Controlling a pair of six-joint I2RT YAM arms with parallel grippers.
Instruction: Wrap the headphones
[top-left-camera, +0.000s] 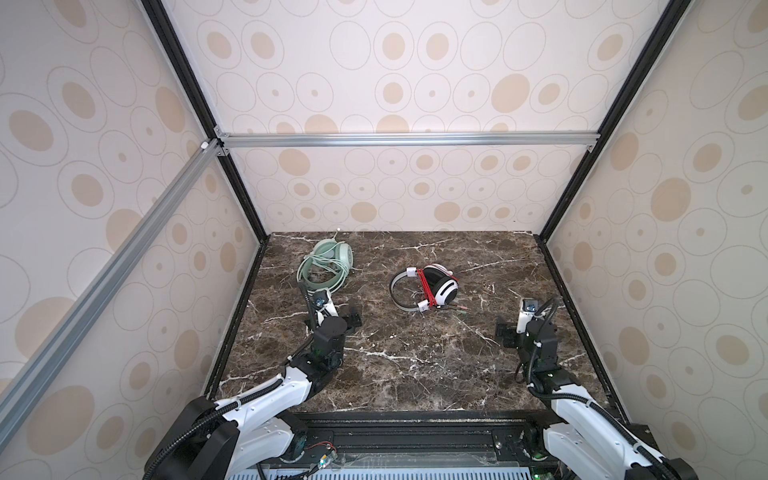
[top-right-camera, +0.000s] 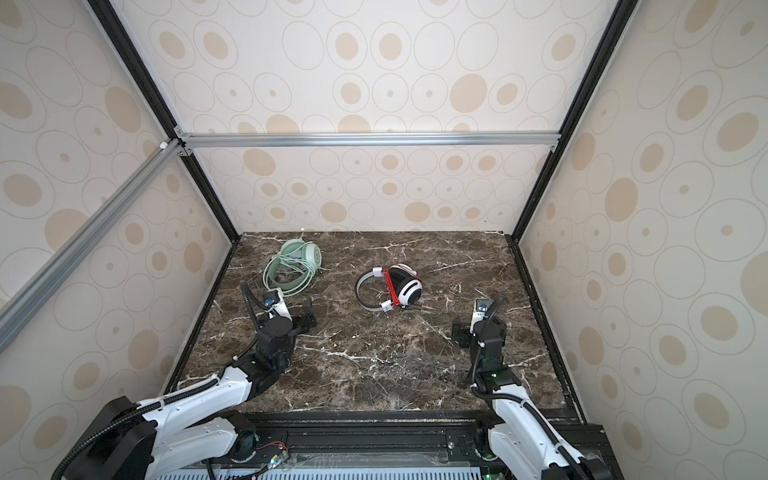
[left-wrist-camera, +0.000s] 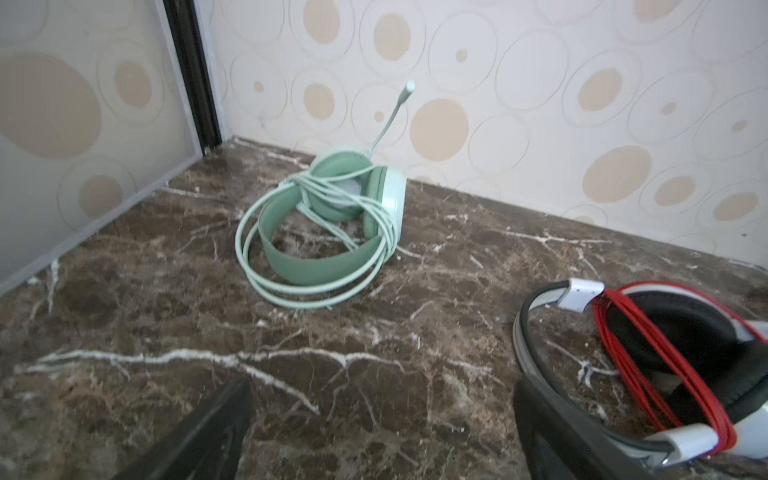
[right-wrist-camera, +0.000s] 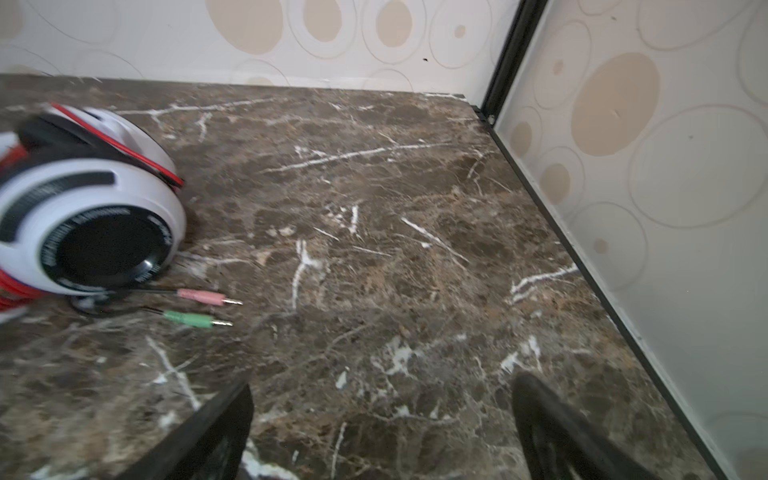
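- Left gripper sits closest to me at 9 o'clock of the marble table. Its jaws are spread wide and hold nothing; I see only bare table between them in its wrist view.
- Right gripper is at 3 o'clock, jaws also spread wide and empty.
- White-and-black headset lies just off table centre toward 12 o'clock, between the two arms and clear of both.
- Its red cable is wound in several turns across the headband, next to the ear cups.
- I see a pink plug and a green plug lying loose on the table beside the ear cup.
- Mint-green headset is at 10 o'clock, near the back corner.
- Its pale green cable is looped around the band and cups, and the mic boom sticks up.
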